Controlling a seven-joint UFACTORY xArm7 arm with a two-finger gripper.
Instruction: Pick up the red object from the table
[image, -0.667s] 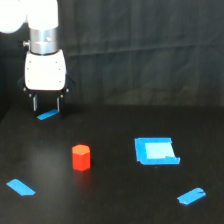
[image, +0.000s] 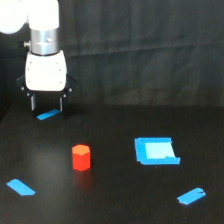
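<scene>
Exterior view, the only one supplied. The end effector (image: 46, 103) hangs from the white arm near the far edge of the worktop (image: 115, 200), at the exterior view's left. Its two dark fingers (image: 33, 103) stand apart with open space between them and nothing gripped. Directly beneath the fingertips lies a short blue tape strip (image: 48, 115).

Change noted: compared with the picture taken 0.7 s ago, the arm has shifted only slightly, a little toward the exterior view's right, and keeps much the same height. The finger spacing is a little wider. The red object (image: 81, 157) has not moved.

Position of the task's thing: the red object stands upright on the worktop, nearer the camera than the end effector and somewhat to the exterior view's right of it, well apart from the fingers. The blue square patch (image: 155, 150) lies to its right, a blue strip (image: 20, 187) to its lower left, another (image: 191, 196) at lower right. None touches it.

Assessment: the approach has barely begun. The small shift suggests travel toward the red object is starting, but alignment over it and the descent are both not yet done. The open fingers look wide enough to straddle it.
</scene>
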